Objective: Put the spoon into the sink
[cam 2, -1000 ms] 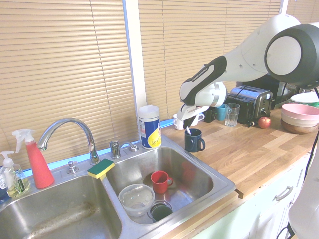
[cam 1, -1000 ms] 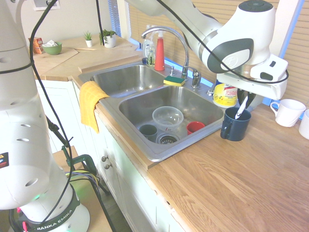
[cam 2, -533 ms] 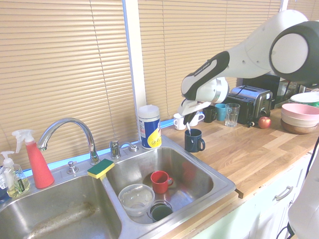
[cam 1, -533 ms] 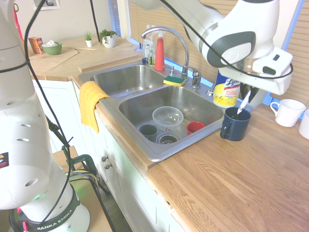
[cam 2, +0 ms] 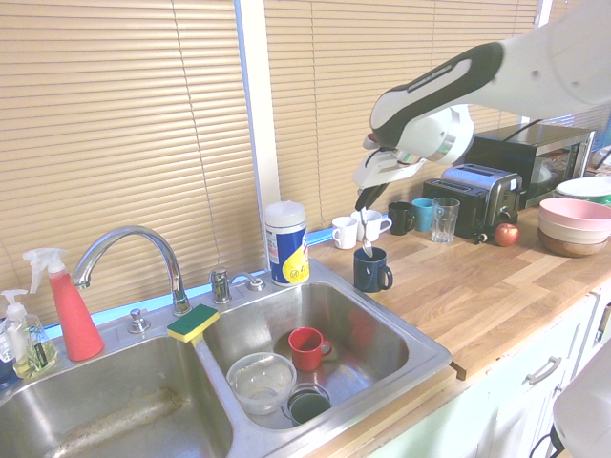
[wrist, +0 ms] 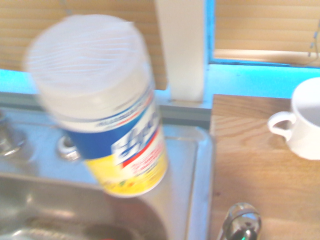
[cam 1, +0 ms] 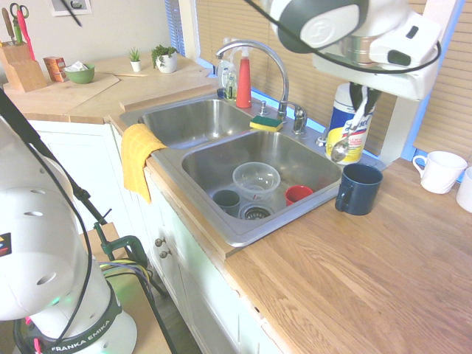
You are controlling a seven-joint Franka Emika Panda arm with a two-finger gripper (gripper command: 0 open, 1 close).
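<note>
White-handled spoon [cam 1: 352,130] hangs clamped in pincer [cam 1: 363,94] (above navy mug [cam 1: 359,189]).

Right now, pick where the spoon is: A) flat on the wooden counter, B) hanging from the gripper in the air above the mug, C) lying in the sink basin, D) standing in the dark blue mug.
B: the spoon hangs bowl-down from the shut gripper, clear of the dark blue mug and not yet over the sink.
</note>
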